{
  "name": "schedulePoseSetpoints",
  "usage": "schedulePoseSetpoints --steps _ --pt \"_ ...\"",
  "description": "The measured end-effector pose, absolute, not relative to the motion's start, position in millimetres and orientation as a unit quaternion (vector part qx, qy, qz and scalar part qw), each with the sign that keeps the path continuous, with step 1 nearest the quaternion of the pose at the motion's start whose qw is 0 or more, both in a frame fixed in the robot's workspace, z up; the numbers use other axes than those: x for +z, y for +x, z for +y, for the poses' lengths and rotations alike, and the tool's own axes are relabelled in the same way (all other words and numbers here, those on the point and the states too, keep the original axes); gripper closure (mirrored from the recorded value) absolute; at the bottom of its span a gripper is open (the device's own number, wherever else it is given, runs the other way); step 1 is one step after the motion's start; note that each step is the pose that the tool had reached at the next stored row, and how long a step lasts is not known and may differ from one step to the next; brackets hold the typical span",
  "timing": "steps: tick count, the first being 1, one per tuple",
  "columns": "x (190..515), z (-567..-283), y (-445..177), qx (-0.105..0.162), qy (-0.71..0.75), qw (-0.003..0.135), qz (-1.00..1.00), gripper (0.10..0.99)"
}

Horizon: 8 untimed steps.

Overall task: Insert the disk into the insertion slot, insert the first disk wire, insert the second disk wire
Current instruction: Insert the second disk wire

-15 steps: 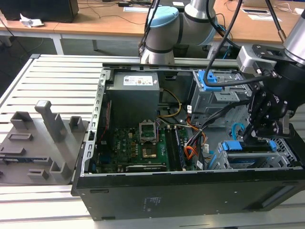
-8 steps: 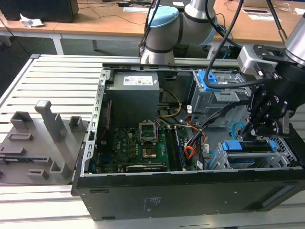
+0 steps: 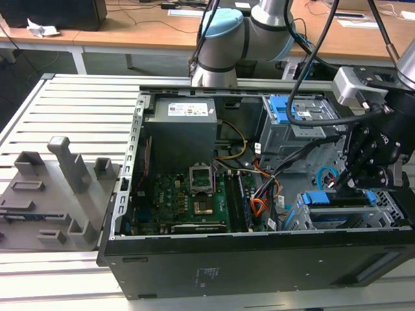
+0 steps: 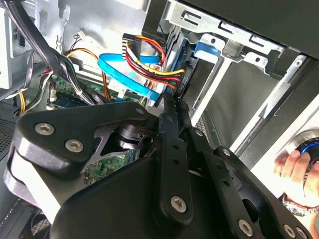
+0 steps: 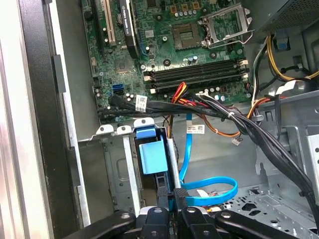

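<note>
Gripper [image 5: 172,211] pinches narrow on the blue wire's [image 5: 209,191] plug at the disk's [image 5: 152,154] six o'clock; misalignment could bend the connector.

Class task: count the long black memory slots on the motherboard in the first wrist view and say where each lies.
4 memory slots, side by side in one parallel bank, beside the processor socket. Cables may hide others.

The cage [image 5: 115,169] is dull grey sheet metal. The carrier [image 5: 153,154] looks like smooth matt blue plastic. The data cable [image 5: 209,191] is glossy light-blue plastic, flat and slick. The gripper [image 4: 172,107] is matt black, probably anodised metal, with bright steel screws. The case [image 3: 259,265] is matt black painted metal. The table [image 3: 71,103] is ribbed, satin aluminium.
</note>
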State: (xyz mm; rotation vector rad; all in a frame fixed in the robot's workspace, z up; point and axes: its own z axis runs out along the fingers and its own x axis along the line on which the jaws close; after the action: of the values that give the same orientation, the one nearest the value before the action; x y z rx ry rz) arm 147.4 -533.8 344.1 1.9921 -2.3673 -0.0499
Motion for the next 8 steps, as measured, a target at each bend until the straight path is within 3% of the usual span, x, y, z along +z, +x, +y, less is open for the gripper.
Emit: schedulePoseSetpoints --steps 8 --pt "341.1 -534.0 147.8 -0.016 0.645 0.024 -0.764 0.922"
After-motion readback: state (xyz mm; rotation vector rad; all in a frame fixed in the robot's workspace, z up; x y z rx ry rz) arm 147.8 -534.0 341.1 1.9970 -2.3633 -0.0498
